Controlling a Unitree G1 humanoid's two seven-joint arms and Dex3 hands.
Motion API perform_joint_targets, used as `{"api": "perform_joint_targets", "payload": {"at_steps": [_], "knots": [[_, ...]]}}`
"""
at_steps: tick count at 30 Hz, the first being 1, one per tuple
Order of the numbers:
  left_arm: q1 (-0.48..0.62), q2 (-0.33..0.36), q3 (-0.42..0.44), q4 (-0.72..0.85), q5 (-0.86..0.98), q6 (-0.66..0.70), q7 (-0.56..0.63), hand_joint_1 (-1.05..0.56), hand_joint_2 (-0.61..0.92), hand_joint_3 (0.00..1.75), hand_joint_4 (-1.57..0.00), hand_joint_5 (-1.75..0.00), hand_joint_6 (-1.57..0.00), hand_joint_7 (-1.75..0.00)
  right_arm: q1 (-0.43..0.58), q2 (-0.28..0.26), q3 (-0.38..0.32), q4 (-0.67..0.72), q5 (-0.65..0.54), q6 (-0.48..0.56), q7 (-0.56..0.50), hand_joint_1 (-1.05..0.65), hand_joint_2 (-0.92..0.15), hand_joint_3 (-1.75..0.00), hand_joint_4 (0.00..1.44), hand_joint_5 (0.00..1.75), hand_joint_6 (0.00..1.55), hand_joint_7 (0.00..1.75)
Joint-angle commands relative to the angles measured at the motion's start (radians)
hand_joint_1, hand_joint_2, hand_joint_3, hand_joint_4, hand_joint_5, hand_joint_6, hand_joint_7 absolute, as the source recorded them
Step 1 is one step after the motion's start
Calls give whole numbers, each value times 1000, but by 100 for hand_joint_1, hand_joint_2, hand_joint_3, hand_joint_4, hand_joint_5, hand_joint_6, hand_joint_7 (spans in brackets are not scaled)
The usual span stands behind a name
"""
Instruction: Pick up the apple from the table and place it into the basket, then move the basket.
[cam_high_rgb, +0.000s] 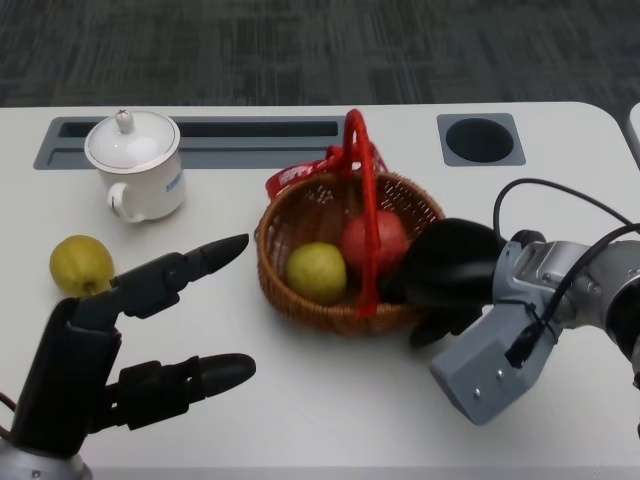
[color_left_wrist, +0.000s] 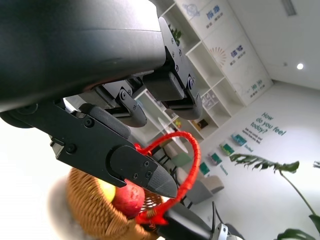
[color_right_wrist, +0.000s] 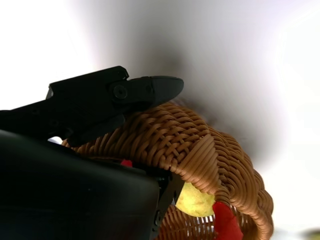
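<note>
- A yellow-green fruit (cam_high_rgb: 80, 264) lies on the white surface (cam_high_rgb: 320, 400) far to the left of the basket (cam_high_rgb: 300, 300), just behind the base of the left hand's fingers.
- The left hand (cam_high_rgb: 120, 340) hovers to the left of the basket, near the front edge of the surface, fingers spread apart and holding nothing; in the left wrist view its fingers (color_left_wrist: 125, 165) point toward the basket (color_left_wrist: 90, 205) without touching it.
- A white lidded cup (cam_high_rgb: 137, 165) stands behind and to the left of the basket, in front of a grey recessed tray (cam_high_rgb: 250, 140) in the surface.
- The wicker basket sits about mid-surface, with an upright red handle (cam_high_rgb: 365, 200) arching over it.
- Inside the basket a yellow-green fruit (cam_high_rgb: 316, 271) lies on the left side, and the red apple (cam_high_rgb: 373, 240) rests just right of it, touching the handle.
- The right hand (cam_high_rgb: 445, 275) presses on the right side of the basket at the rim; the right wrist view shows a finger (color_right_wrist: 150, 90) laid over the woven wall (color_right_wrist: 200, 150), apparently gripping the rim.
- A round dark recess (cam_high_rgb: 480, 140) lies behind and to the right of the basket.
</note>
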Motion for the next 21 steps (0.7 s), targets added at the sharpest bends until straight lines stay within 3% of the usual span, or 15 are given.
{"api": "perform_joint_targets", "payload": {"at_steps": [1,6,13,17,21], "knots": [[34,2,11,-26,-1,-29,17,-40,79,0,-80,-2,-76,-1,-50,-29,-43,28,35,160,50,-36,-92,-33,96,1,80,1],[105,-8,18,-99,16,-20,19,-40,78,0,-82,-2,-78,-1,-91,-28,-125,39,95,358,145,-37,-92,-30,98,1,86,2],[247,-14,25,-188,7,-60,12,-38,77,0,-83,-1,-78,-1,-104,-13,-240,41,168,544,176,-40,-92,-26,101,1,86,1],[321,-16,29,-231,-2,-72,10,-37,77,0,-84,-2,-78,-1,-88,-10,-286,40,196,590,166,-40,-92,-20,103,2,88,1],[345,-15,35,-247,-4,-68,10,-37,77,0,-85,-2,-78,0,-64,16,-312,36,212,566,125,-45,-92,-10,102,1,89,1]]}}
